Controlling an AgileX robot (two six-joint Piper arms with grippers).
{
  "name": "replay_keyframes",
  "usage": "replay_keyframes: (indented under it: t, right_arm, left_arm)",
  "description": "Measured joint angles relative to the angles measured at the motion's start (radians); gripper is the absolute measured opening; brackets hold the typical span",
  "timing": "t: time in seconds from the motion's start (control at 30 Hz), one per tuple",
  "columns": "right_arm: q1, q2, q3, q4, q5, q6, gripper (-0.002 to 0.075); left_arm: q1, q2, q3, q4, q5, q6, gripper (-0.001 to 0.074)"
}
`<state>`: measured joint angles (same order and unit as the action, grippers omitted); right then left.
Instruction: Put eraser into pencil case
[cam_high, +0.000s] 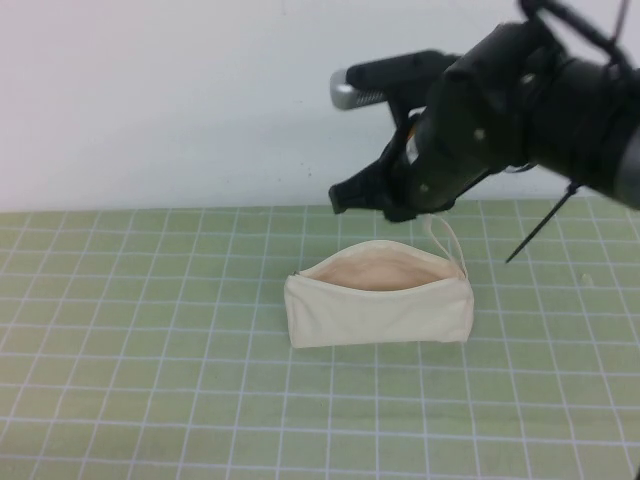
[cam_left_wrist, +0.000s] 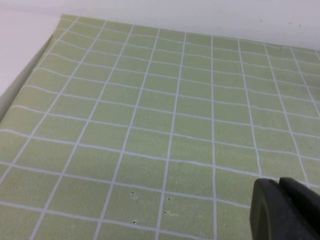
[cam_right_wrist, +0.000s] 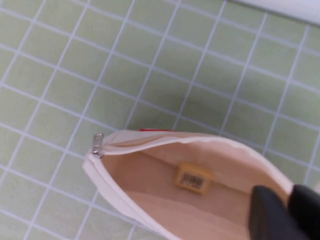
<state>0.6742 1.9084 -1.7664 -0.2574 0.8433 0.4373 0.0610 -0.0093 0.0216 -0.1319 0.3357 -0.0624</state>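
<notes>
Nearest you, the green grid mat (cam_high: 150, 400) is bare apart from the pencil case (cam_high: 380, 305), which stands upright near the middle, mouth unzipped and gaping upward. Look into it through the right wrist view: the eraser (cam_right_wrist: 192, 178) rests flat on the beige lining, inside the pouch, with its zip pull (cam_right_wrist: 97, 145) at one end. Above and just behind the pouch hangs your right gripper (cam_high: 345, 197), empty; it is nearly shut, though whether it is still moving cannot be told. Your left gripper (cam_left_wrist: 287, 210) sits low over empty mat; it is shut.
</notes>
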Motion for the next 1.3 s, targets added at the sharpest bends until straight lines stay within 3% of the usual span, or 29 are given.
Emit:
replay_keyframes:
  t: [0.07,0.17,0.57,0.9,1.2,1.3]
  right_arm:
    - [0.000,-0.035,0.007,-0.002,0.004,-0.008,0.0044]
    - [0.021,-0.113,0.041,-0.016,-0.005,-0.014,0.0011]
    - [0.168,-0.616,0.440,-0.093,-0.126,-0.020,-0.0001]
    - [0.187,-0.965,0.769,-0.148,-0.058,-0.020,-0.0001]
    - [0.187,-1.247,1.128,-0.202,-0.333,-0.001,-0.0001]
    - [0.139,-1.349,1.252,-0.205,-0.427,0.042,-0.0001]
  left_arm:
    - [0.000,0.000,0.000,0.000,0.000,0.000,-0.0003]
    - [0.000,0.000,0.000,0.000,0.000,0.000,-0.0003]
    - [0.000,0.000,0.000,-0.002,0.000,0.000,-0.0003]
    - [0.000,0.000,0.000,-0.002,0.000,0.000,-0.0003]
    - [0.000,0.000,0.000,-0.002,0.000,0.000,-0.0003]
    - [0.000,0.000,0.000,-0.002,0.000,0.000,-0.0003]
